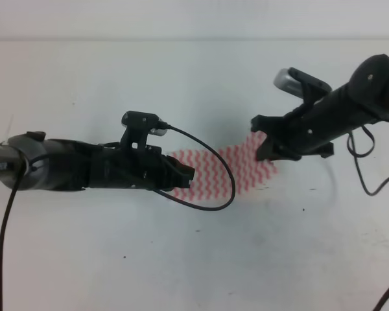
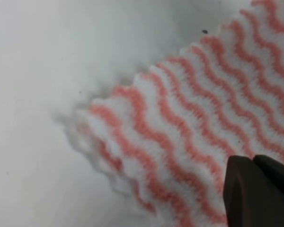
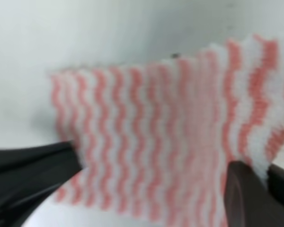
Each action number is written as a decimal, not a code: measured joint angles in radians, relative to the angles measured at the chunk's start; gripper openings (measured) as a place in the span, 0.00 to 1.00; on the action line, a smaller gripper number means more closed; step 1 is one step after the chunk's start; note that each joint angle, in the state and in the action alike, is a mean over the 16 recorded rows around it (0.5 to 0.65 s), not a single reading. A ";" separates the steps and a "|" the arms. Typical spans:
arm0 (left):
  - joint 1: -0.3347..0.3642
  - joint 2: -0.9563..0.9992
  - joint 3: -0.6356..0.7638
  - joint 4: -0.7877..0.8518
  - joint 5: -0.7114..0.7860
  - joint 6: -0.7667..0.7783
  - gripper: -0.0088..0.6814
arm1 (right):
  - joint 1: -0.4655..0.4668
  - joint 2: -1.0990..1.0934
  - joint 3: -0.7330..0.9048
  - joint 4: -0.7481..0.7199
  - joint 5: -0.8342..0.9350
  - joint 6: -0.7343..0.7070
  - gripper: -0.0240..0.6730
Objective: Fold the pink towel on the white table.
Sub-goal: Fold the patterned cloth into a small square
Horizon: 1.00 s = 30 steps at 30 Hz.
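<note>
Dark finger of the right gripper (image 3: 248,196) fills the bottom right of the right wrist view, with the pink towel (image 3: 180,137) bunched right against it and rising in front of the lens. Looks like a pinch on the towel's edge (blurry, so a judgement, not a clean read). The other dark shape at lower left of that view is probably the left arm.

Left gripper (image 2: 260,191): two dark fingertips show side by side at the bottom right of its wrist view, sitting over the towel (image 2: 189,127). Cannot tell whether it is spread, closed or gripping cloth. The high view doesn't help; the arm body hides the jaws.

Towel sits mid-table on the white table (image 1: 201,259), between the two arms. In the high view the left gripper (image 1: 185,175) covers its left end and the right gripper (image 1: 272,146) its right end; the towel (image 1: 236,170) shows as a wedge between them.

Progress: early to mid fold, by the look of it. Right side is lifted off the table, left corner lies flat with a slightly rippled edge. No finished crease visible. Left to do: carry the lifted side over, lay it down edge to edge, release.

Cloth: thin, limp, pink-red and white wavy zigzag stripes, edges a bit fuzzy.
</note>
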 joint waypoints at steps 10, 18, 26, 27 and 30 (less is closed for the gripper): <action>0.000 -0.004 0.000 -0.002 0.018 0.010 0.01 | 0.059 0.007 -0.052 0.025 -0.009 -0.014 0.02; 0.013 -0.038 0.000 0.012 0.046 0.022 0.01 | 0.074 0.033 -0.076 0.029 -0.018 -0.001 0.02; 0.045 -0.073 -0.001 0.097 0.046 -0.030 0.01 | 0.086 0.040 -0.079 0.038 -0.025 0.002 0.02; 0.049 -0.075 -0.001 0.109 0.045 -0.039 0.01 | 0.088 0.040 -0.079 0.039 -0.027 0.002 0.01; 0.060 -0.075 -0.002 0.144 0.041 -0.065 0.01 | 0.095 0.041 -0.081 0.045 -0.034 0.002 0.01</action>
